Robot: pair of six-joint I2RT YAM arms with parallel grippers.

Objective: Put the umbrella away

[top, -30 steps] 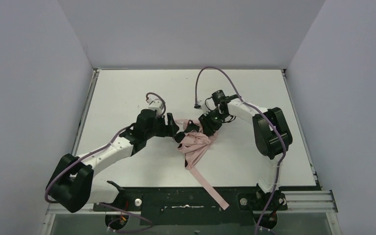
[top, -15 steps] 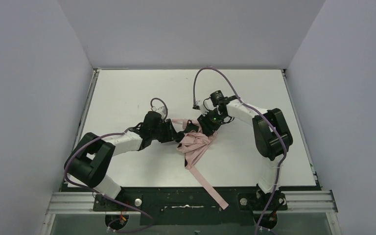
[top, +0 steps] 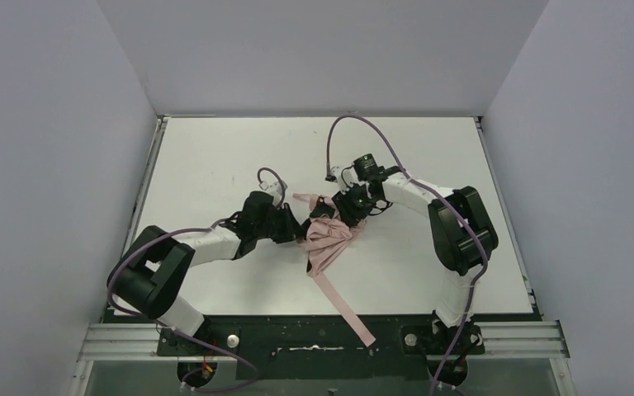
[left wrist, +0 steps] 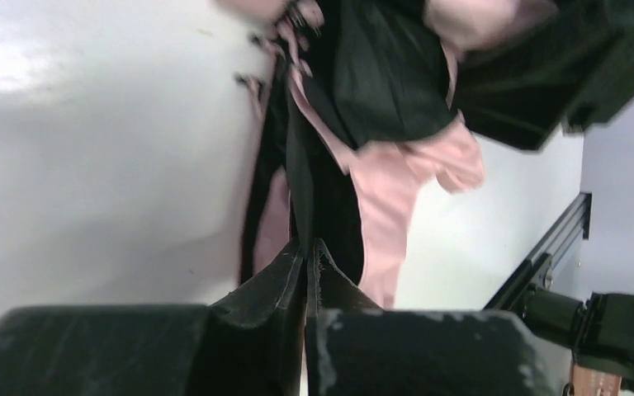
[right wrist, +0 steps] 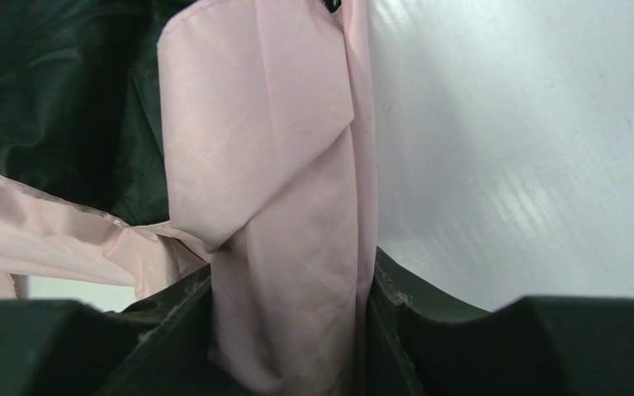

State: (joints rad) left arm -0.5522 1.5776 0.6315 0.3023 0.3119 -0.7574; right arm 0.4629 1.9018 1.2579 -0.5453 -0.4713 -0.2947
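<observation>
Umbrella pinched from both sides, mid-table

The umbrella (top: 328, 239) lies crumpled on the table (top: 215, 157). The right gripper (right wrist: 290, 285) clamps a pink fold and the left gripper (left wrist: 307, 252) is closed on a thin dark edge. Opposed pulling could slip or tear the cloth, and the trailing strap (top: 343, 301) may snag.

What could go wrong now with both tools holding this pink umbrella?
1. The left tool pinches only a thin dark fold of the umbrella at its tips, and that may slip out.
2. The right tool grips loose pink fabric, so pulling apart could strain it.
3. The long pink tail trails onto the black base rail and may snag.
</observation>
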